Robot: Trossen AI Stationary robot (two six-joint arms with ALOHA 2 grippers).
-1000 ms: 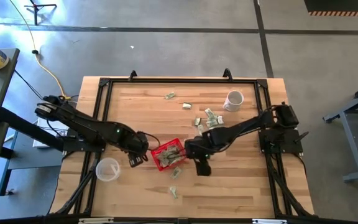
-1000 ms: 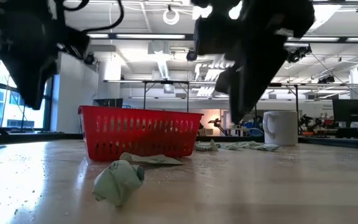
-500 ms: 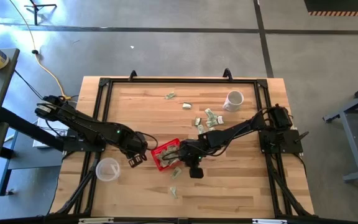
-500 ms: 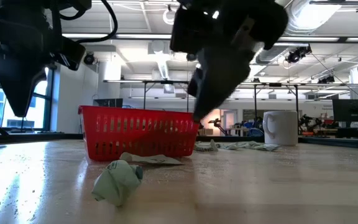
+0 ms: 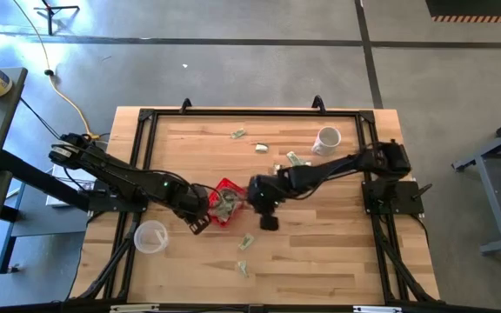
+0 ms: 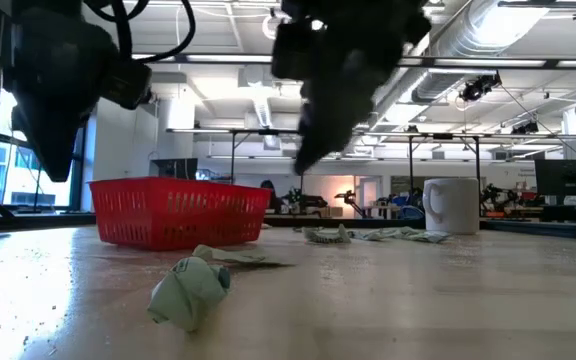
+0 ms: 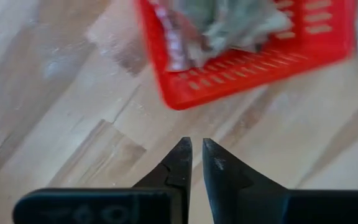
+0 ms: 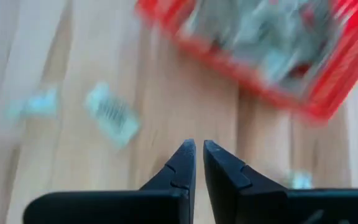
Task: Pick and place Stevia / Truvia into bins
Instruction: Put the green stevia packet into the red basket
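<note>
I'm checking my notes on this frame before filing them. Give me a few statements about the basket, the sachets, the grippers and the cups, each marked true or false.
1. The small red plastic mesh basket holds pale green and white paper sachets. True.
2. The left gripper grips a sachet. False: its fingers are shut on nothing, short of the basket.
3. The right gripper is wide open. False: its fingers are closed together, empty.
4. Some sachets lie loose on the wooden table, such as one outside the basket. True.
5. The white mug stands inside the basket. False: it sits apart, near the table's far edge.
6. The clear plastic cup sits near the left arm. True.
</note>
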